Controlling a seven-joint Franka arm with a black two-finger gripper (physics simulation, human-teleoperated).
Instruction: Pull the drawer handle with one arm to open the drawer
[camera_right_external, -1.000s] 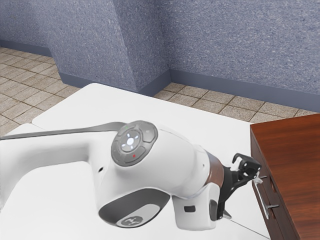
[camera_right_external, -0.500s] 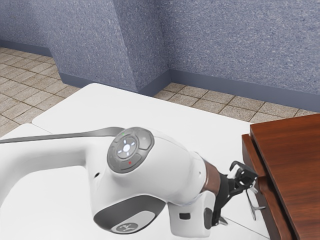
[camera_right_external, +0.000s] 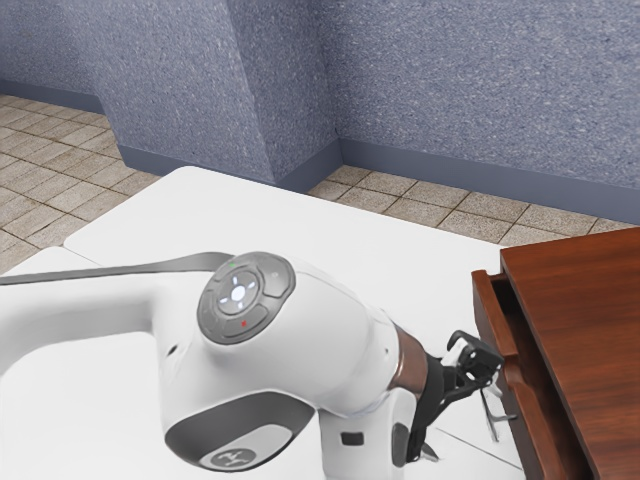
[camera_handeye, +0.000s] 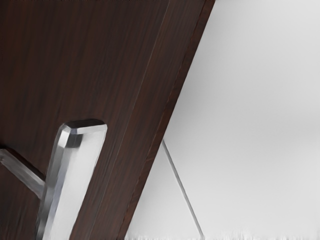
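Exterior view: gripper (camera_right_external: 482, 378) pinches the drawer handle (camera_right_external: 492, 415), bar lying along the drawer front (camera_right_external: 495, 318).

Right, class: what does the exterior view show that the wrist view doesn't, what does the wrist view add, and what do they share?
Exterior view: the white arm, its end effector at the handle, the drawer standing partly out of the cabinet, blue walls, tiled floor. Wrist view: the handle's bevelled end and mounting post, close up. Shared: the metal handle, the dark wood drawer front, the white table.
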